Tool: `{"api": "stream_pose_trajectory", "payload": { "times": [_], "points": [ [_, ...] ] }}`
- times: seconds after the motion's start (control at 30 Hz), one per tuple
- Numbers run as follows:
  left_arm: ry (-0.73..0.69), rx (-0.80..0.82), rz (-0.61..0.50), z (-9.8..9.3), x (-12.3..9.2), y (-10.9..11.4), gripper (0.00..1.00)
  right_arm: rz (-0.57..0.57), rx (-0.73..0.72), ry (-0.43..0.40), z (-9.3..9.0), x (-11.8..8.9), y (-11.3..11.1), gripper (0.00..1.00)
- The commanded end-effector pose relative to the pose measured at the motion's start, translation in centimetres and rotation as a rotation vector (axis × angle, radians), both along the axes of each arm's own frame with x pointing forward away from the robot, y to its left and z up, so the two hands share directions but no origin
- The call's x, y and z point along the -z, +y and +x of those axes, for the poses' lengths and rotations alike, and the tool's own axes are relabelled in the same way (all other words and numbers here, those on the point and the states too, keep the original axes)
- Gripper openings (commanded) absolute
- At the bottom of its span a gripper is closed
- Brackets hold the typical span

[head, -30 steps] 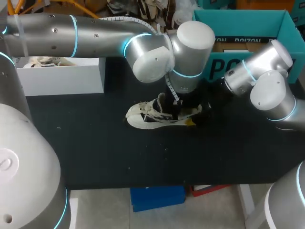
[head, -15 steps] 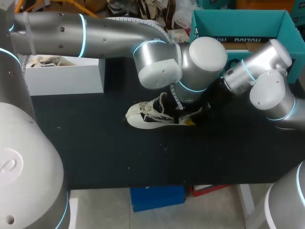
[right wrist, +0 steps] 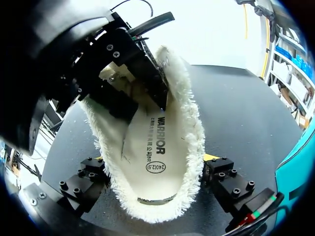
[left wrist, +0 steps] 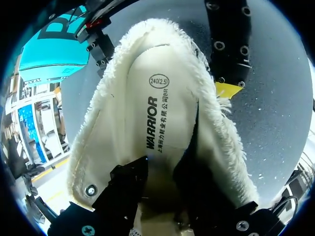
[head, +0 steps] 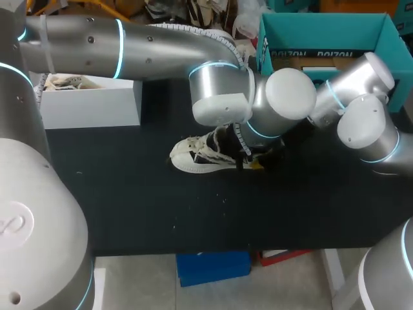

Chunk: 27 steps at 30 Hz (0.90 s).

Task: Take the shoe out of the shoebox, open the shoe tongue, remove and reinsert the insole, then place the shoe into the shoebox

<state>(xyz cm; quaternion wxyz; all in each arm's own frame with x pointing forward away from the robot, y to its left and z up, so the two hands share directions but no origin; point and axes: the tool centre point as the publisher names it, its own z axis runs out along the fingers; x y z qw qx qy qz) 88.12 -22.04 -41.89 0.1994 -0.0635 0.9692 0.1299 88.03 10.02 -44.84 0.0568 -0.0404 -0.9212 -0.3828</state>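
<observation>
A white low shoe (head: 193,158) with black trim lies on its sole mid-table, toe to the left. My left arm's wrist hangs over its heel and hides that gripper in the head view. In the left wrist view the left gripper (left wrist: 162,169) is down inside the fleece-rimmed shoe (left wrist: 123,73), fingers apart on the printed insole (left wrist: 157,108). My right gripper (right wrist: 155,167) straddles the heel, and its open fingers (right wrist: 219,172) stand on either side of the fuzzy collar. The teal shoebox (head: 326,22) stands at the back right.
A white open box (head: 84,103) stands at the back left of the black table (head: 193,213). My right arm's elbow (head: 364,123) sits between the shoe and the teal box. Bare tabletop stretches in front of the shoe.
My left arm's wrist has swung to the right over the shoe's heel. The shoe and my right arm have stayed where they were.
</observation>
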Motion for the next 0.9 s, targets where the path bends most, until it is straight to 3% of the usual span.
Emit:
{"api": "stream_pose_trajectory", "payload": {
  "times": [0.03,0.17,0.2,0.23,0.27,0.53,0.9],
  "points": [
    [-0.007,-0.006,-0.019,1.7,2.2,0.8,0.26,-0.005,0.001,0.001,-0.1,0.5,0.1,0.00],
    [-0.006,-0.010,-0.030,1.8,2.0,0.9,0.23,-0.005,0.001,0.001,-0.1,0.5,0.1,0.00],
    [-0.002,-0.009,-0.032,1.8,2.1,1.0,0.19,-0.005,0.001,0.001,-0.1,0.5,0.1,0.00],
    [0.000,-0.009,-0.033,1.9,2.1,1.0,0.02,-0.005,0.001,0.001,-0.1,0.5,0.1,0.00],
    [0.006,-0.009,-0.034,1.9,2.2,1.0,0.00,-0.005,0.001,0.001,-0.1,0.5,0.1,0.00],
    [0.068,0.001,-0.072,1.5,2.1,1.1,0.00,-0.005,0.001,0.001,-0.1,0.5,0.1,0.00],
    [0.202,0.072,-0.177,-1.3,0.4,-1.0,0.00,-0.005,0.001,0.001,-0.1,0.5,0.1,0.00]
  ]
}}
